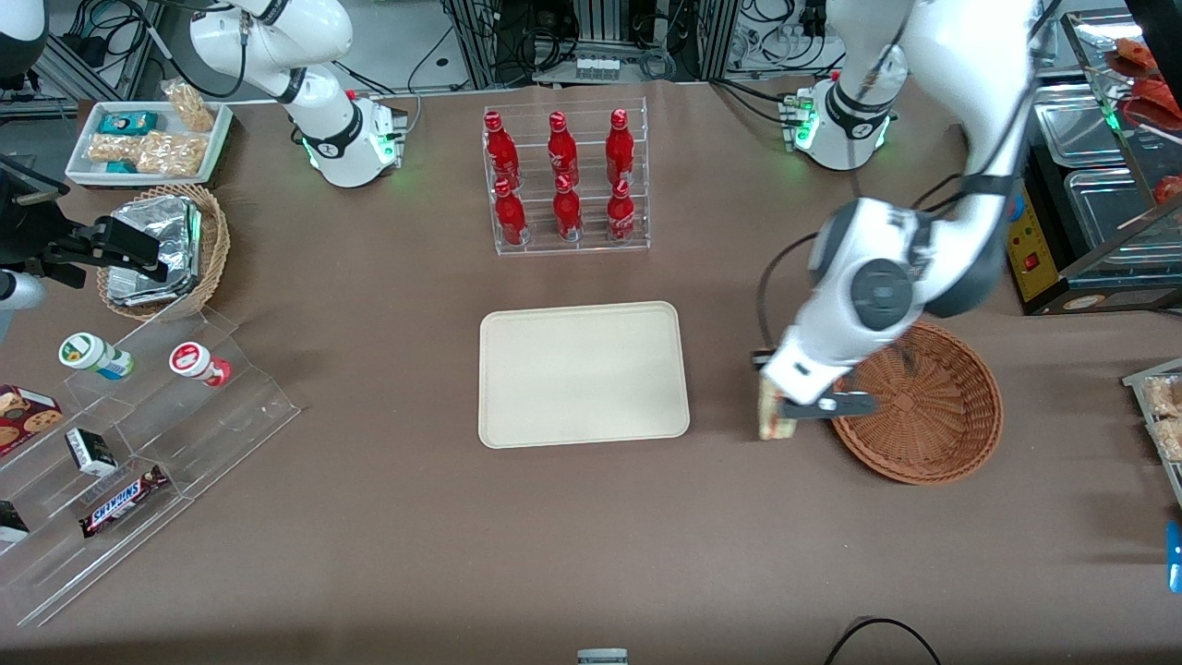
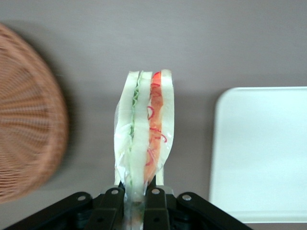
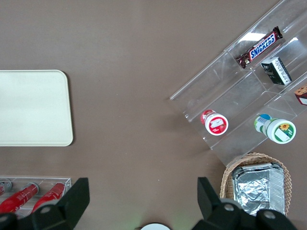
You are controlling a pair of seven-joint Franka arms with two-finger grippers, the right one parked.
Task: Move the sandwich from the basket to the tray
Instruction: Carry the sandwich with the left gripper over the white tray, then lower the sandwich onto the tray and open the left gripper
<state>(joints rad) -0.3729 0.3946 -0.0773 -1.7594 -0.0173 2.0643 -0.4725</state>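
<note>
My left gripper (image 1: 774, 403) is shut on the clear-wrapped sandwich (image 1: 772, 417) and holds it above the brown table, between the reddish-brown wicker basket (image 1: 933, 406) and the cream tray (image 1: 582, 374). In the left wrist view the sandwich (image 2: 144, 139) hangs pinched by its narrow end between the black fingers (image 2: 111, 203), with green and red filling showing. The basket (image 2: 24, 129) is at one edge of that view and the tray (image 2: 261, 153) at the other. The basket looks empty. The tray is bare.
A clear rack of red bottles (image 1: 563, 180) stands farther from the front camera than the tray. Toward the parked arm's end are a paler wicker basket of foil packs (image 1: 157, 249), a white tray of snack bags (image 1: 148, 139) and a clear stepped snack stand (image 1: 120, 443).
</note>
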